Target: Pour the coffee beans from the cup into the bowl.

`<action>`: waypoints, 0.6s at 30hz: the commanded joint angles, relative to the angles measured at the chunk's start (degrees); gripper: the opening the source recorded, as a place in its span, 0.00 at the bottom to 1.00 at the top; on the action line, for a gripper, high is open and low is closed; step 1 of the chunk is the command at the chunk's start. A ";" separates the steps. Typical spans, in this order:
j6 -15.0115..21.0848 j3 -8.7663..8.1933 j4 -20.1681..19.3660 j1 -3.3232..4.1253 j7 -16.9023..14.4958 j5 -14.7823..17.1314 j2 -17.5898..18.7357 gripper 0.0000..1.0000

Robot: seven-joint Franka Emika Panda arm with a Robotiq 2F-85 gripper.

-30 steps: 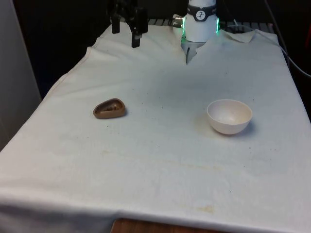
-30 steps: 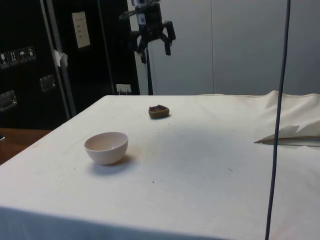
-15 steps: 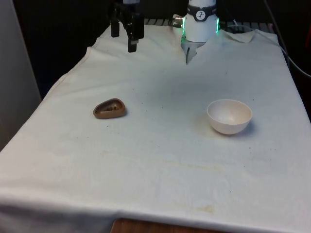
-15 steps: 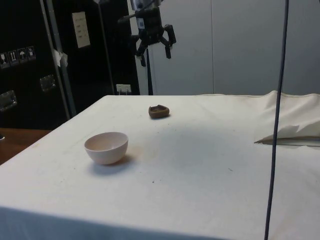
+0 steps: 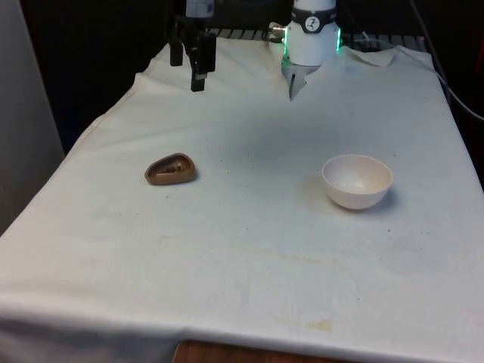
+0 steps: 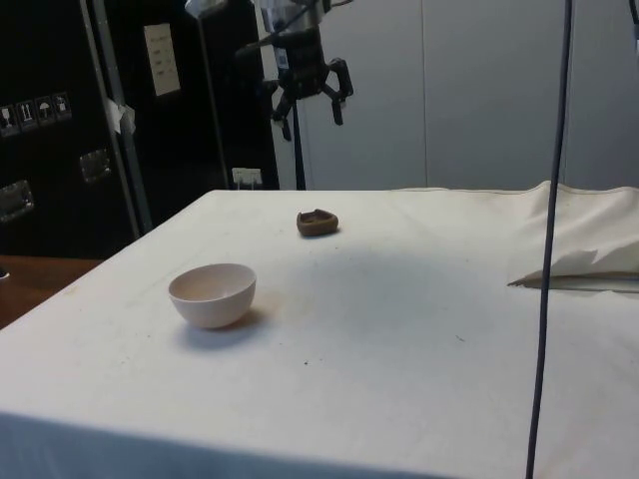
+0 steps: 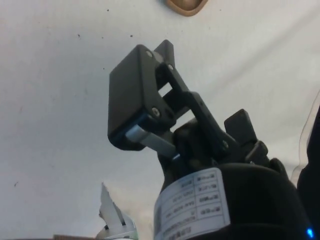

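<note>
A small brown cup (image 5: 170, 169) sits on the white cloth toward the front view's left, its mouth tipped partly toward the front camera. In the side view the cup (image 6: 318, 222) is near the table's far edge. A cream bowl (image 5: 357, 180) stands upright toward the front view's right, and the bowl (image 6: 212, 293) looks empty. My gripper (image 5: 187, 72) hangs high in the air beyond the cup, near the table's far left corner. The gripper (image 6: 311, 115) is open, fingers pointing down, nothing between them. The wrist view catches the cup (image 7: 186, 6) far below on the cloth.
The robot's white base (image 5: 311, 38) stands at the far end of the table. A bunched fold of cloth (image 6: 584, 264) lies along one table edge. A thin dark cable (image 6: 549, 249) hangs down in the side view's foreground.
The gripper has come lower and shifted a little toward the front view's left, turning slightly about its wrist. Cup and bowl have stayed put.
</note>
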 commanded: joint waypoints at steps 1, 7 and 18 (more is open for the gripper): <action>0.06 0.00 0.00 0.00 0.46 -0.11 0.11 1.00; 1.32 -0.23 -0.17 0.11 4.13 -0.74 0.74 1.00; 1.55 -0.17 -0.17 0.17 8.59 -0.52 1.26 1.00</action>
